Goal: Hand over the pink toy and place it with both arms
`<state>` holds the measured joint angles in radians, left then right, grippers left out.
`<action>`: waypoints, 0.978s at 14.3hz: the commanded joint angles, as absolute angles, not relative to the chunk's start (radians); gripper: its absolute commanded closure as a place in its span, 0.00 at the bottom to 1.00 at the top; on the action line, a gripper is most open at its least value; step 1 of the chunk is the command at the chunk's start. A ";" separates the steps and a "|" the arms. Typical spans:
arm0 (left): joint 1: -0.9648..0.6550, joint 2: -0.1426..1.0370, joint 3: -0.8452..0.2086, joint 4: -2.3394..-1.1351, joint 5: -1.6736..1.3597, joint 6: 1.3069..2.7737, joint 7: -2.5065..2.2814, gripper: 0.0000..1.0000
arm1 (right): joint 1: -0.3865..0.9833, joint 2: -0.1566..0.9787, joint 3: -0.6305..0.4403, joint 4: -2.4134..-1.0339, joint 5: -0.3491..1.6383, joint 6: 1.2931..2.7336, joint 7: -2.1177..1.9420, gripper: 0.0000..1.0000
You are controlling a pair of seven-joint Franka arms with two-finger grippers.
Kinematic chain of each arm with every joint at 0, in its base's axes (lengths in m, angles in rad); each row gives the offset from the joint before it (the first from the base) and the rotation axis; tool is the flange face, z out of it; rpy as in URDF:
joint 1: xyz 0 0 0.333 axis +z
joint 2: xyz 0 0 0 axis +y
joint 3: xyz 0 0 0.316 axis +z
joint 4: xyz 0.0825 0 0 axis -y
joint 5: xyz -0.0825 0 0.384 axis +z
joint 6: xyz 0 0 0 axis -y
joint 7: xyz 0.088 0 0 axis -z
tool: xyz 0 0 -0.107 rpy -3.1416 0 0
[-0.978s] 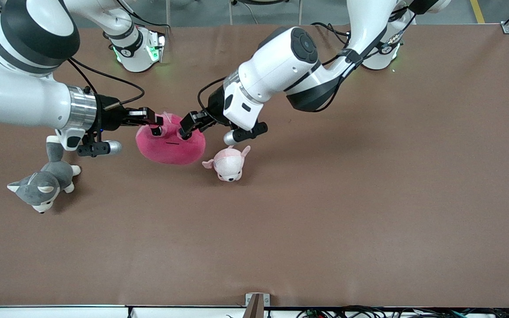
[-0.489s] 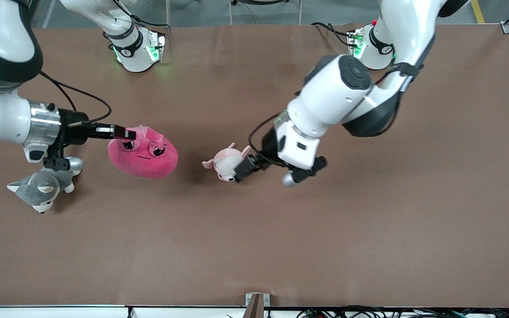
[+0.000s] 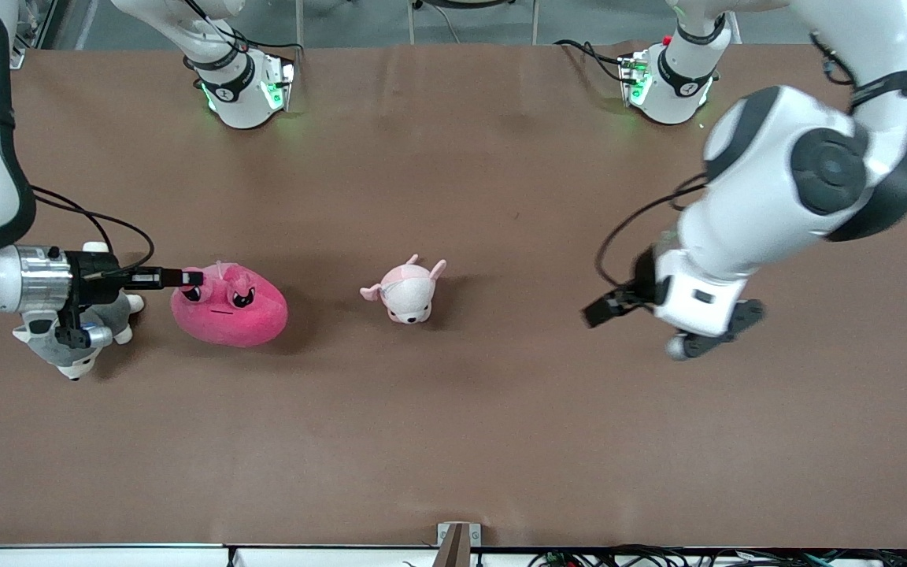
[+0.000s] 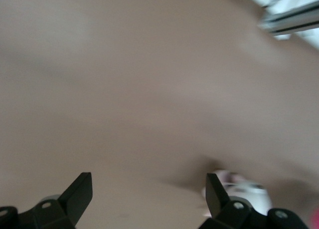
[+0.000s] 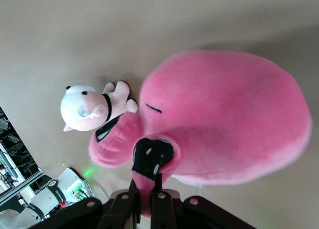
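Observation:
The hot-pink toy point(image 3: 231, 313) hangs from one eye patch in my right gripper point(image 3: 192, 277), which is shut on it. The toy is high over the table, toward the right arm's end, beside the grey dog plush. In the right wrist view the toy point(image 5: 224, 119) fills much of the frame, and the right gripper point(image 5: 148, 199) pinches the pink flap under its dark eye. My left gripper point(image 3: 594, 313) is open and empty, over bare table toward the left arm's end. In the left wrist view the left gripper point(image 4: 147, 191) shows spread fingers point(image 4: 79, 190) with nothing between them.
A small pale pink-and-white plush point(image 3: 407, 290) lies mid-table, between the two grippers; it also shows in the right wrist view point(image 5: 87, 107). A grey-and-white dog plush point(image 3: 68, 350) lies under my right wrist. The arm bases point(image 3: 242, 88) stand at the table's back edge.
My left gripper let go of the pink toy and swung away toward the left arm's end. My right gripper carried the toy toward the right arm's end.

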<state>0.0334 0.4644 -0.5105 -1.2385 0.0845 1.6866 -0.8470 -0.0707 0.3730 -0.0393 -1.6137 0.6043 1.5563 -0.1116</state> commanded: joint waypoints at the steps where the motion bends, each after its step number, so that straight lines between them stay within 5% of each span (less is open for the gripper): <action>1: 0.072 0.391 -0.514 -1.259 0.171 1.559 -0.734 0.00 | -0.095 0.411 -0.025 -1.594 0.626 1.542 -0.159 0.99; 4: 0.112 0.303 -0.479 -1.278 0.180 1.499 -0.521 0.00 | -0.097 0.443 -0.025 -1.592 0.623 1.537 -0.247 0.99; 11: -0.007 0.030 -0.123 -1.457 0.020 1.494 -0.180 0.00 | -0.115 0.485 -0.023 -1.574 0.624 1.531 -0.380 0.99; 14: -0.005 -0.044 -0.107 -1.519 0.002 1.494 -0.169 0.00 | -0.117 0.497 -0.025 -1.574 0.626 1.516 -0.428 0.98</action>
<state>0.0055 0.0258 -0.1138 -1.4395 0.0142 1.4848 -0.1770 -0.0967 0.4821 -0.0372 -1.5920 0.6050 1.5391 -0.3910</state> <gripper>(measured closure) 0.000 0.899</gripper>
